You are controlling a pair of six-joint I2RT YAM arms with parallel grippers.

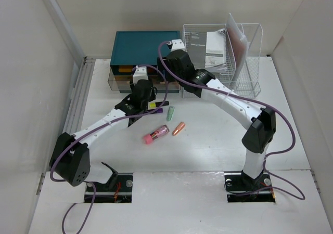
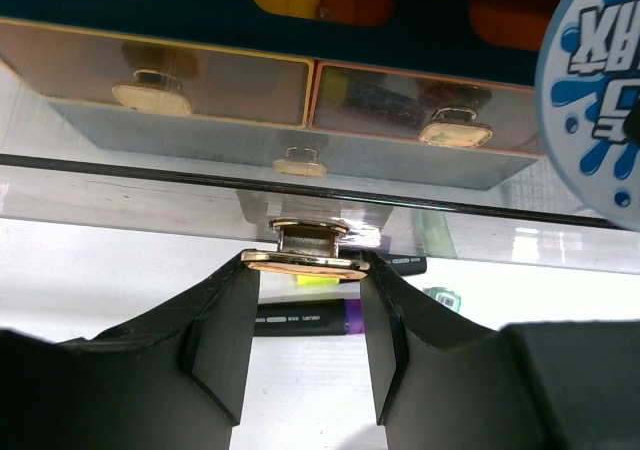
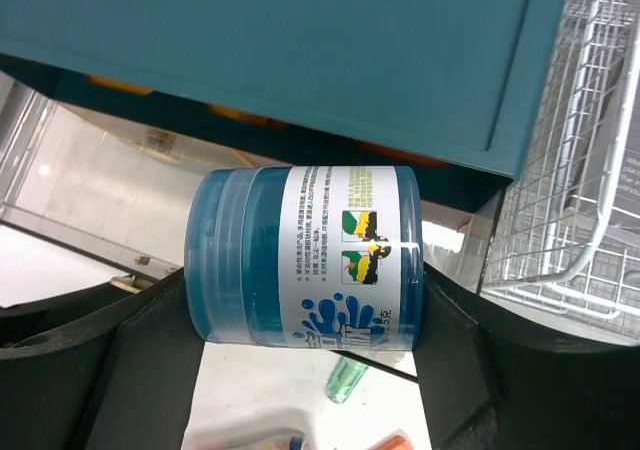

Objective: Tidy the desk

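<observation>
Top view: left gripper (image 1: 141, 90) and right gripper (image 1: 175, 62) both meet the drawer unit (image 1: 139, 46) at upper centre; left wrist view: its fingers (image 2: 215, 340) clamp the gold drawer handle (image 2: 305, 261), centre frame, drawer directly ahead; right wrist view: right fingers (image 3: 140, 370) grasp the blue jar (image 3: 305, 255), long axis crosswise, below the unit.

The top camera looks down from above and behind the arm bases over the whole tabletop (image 1: 208, 151). The left wrist camera sits low and very near, facing the drawer unit (image 1: 138, 44) past the left claw (image 2: 310, 270) and a handle (image 2: 308, 232). The right wrist camera looks past the right claw (image 3: 305, 290), close on a jar (image 3: 300, 255). All three share the drawer unit.
</observation>
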